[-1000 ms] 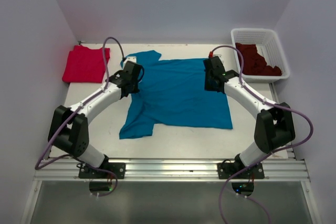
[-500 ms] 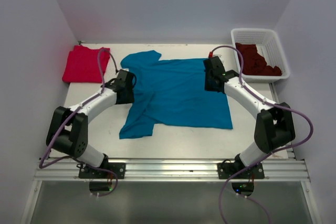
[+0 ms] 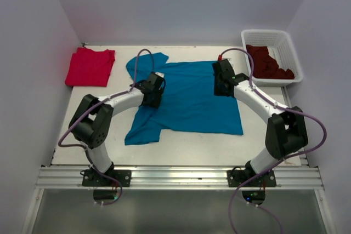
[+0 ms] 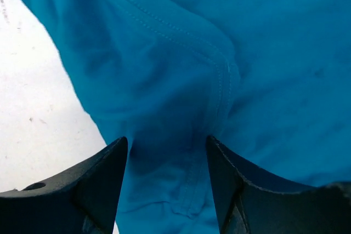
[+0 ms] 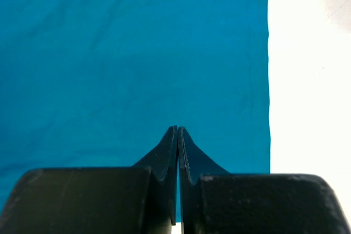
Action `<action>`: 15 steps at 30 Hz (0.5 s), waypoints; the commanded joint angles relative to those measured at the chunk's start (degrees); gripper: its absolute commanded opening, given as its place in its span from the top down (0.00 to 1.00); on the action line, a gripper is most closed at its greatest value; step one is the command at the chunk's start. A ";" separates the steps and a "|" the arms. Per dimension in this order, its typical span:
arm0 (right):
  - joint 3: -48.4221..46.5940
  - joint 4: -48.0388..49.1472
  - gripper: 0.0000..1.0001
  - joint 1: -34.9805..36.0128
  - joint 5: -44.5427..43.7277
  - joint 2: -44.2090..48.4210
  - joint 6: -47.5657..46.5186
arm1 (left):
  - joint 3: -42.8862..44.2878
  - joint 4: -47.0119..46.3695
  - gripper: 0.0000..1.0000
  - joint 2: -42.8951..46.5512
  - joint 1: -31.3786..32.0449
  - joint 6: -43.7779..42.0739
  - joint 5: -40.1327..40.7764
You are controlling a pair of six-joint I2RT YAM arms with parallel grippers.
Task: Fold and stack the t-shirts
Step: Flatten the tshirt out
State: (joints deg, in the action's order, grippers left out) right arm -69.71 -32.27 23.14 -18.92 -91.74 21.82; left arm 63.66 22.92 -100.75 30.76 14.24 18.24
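Observation:
The teal t-shirt (image 3: 192,100) lies spread flat in the middle of the table, with its sleeves to the left. My left gripper (image 3: 153,95) hangs low over its left part, close to a stitched seam. Its jaws are open (image 4: 167,141) with loose teal cloth (image 4: 263,53) below and between them, nothing pinched. My right gripper (image 3: 222,84) is shut (image 5: 177,129) well above the teal cloth (image 5: 109,53) near its right edge, with no cloth visibly caught. A folded bright red t-shirt (image 3: 89,67) rests at the far left. Dark maroon t-shirts (image 3: 269,64) are heaped in the basket.
The white lattice basket (image 3: 269,32) stands at the far right corner. Bare white tabletop (image 3: 98,130) shows left of the teal shirt and along the front edge. Walls close in the left, right and back sides.
My left arm swung right, from the shirt's left edge to over its body, and its jaws widened. The right arm stayed still and shut.

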 commanded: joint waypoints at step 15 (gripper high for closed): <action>-0.34 -0.78 1.00 -0.11 -1.56 -1.33 -0.91 | 4.64 -2.35 1.00 -0.17 0.26 2.36 6.10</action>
State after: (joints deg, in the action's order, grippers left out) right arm -69.71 -32.93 23.14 -18.96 -92.62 21.58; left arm 68.01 21.65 -106.69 30.83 13.08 20.03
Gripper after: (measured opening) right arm 0.007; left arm 0.015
